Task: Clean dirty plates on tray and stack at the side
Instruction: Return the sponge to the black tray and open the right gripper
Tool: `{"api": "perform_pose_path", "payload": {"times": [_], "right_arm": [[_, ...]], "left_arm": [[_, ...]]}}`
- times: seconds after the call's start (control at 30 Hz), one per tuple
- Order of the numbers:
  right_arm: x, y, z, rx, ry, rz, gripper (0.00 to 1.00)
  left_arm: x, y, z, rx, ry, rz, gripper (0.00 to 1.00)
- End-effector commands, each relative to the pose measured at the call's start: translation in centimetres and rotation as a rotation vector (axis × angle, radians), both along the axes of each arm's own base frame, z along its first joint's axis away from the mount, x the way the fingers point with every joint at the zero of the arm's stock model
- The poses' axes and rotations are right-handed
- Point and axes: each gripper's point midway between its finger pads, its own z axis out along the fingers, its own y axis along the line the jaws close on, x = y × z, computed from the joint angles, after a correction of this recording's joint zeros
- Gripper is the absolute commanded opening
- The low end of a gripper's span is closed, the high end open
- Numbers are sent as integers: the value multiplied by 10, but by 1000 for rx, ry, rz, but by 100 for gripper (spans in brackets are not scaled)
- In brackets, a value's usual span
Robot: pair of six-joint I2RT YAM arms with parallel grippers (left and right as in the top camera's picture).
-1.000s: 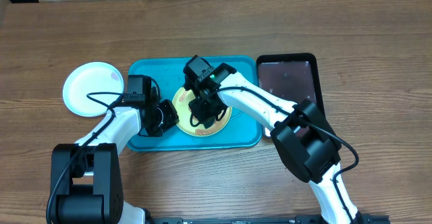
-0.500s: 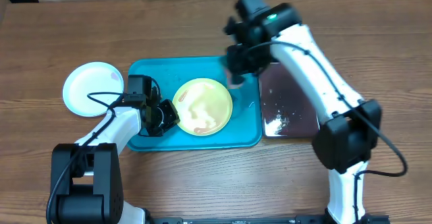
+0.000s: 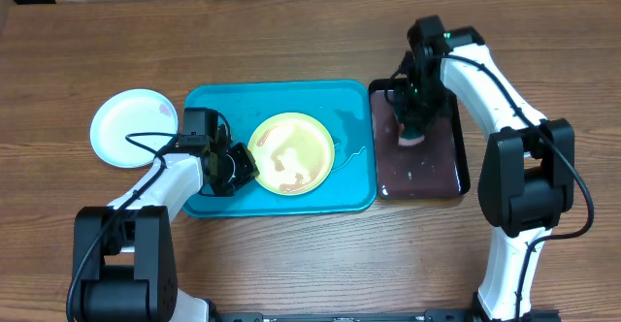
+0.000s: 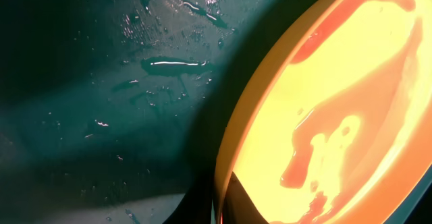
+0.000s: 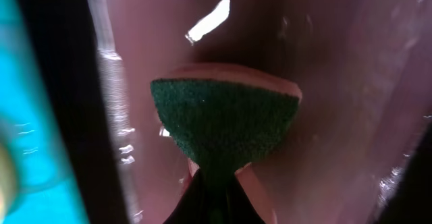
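Note:
A yellow-green plate [image 3: 291, 154] lies on the turquoise tray [image 3: 223, 94], wet and streaked with a brownish smear near its front edge. My left gripper [image 3: 241, 167] is shut on the plate's left rim. In the left wrist view that rim runs between my fingers [image 4: 270, 207], with the plate [image 4: 351, 102] filling the right side above the wet tray [image 4: 101, 82]. My right gripper [image 3: 413, 126] hangs over the black tray [image 3: 432, 172], shut on a sponge [image 5: 226, 119] with its green scouring side showing. A white plate [image 3: 131, 128] rests on the table left of the tray.
The black tray stands right against the turquoise tray's right side, and its floor is wet. Water droplets dot the turquoise tray near its right edge. A cardboard edge runs along the table's back.
My right arm lifted off the yellow-green plate and swung right with the sponge, down over the black tray. The left gripper and the plate stayed put.

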Motion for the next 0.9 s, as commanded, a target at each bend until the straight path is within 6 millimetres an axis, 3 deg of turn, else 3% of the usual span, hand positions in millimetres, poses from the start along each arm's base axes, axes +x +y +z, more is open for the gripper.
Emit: {"api": "perform_pose_path", "payload": {"times": [0.0,0.07,0.23,0.4,0.57,0.67,0.87], "right_arm": [[-4,-7,-7,-9,-1,-3,21],[1,-8,-6,-6,-16,-9,44],[23,-14,26,6,-79,-46,58],[51,-40,57,22,-157,-187,84],[59,-87,60,34,-167,-332,89],[56,-118,60,28,-153,-408,100],[54,-169,60,13,-166,-517,100]], "left_arm": [[-3,-3,-5,-7,18,-7,15],[-3,-3,-5,-7,17,-7,19],[-3,-3,-5,-5,18,-7,22],[-4,-2,-7,2,25,-7,22],[-7,-3,-14,31,45,-15,20],[-8,-6,-14,30,43,-22,6],[-7,-6,-11,29,49,-21,4]]}}
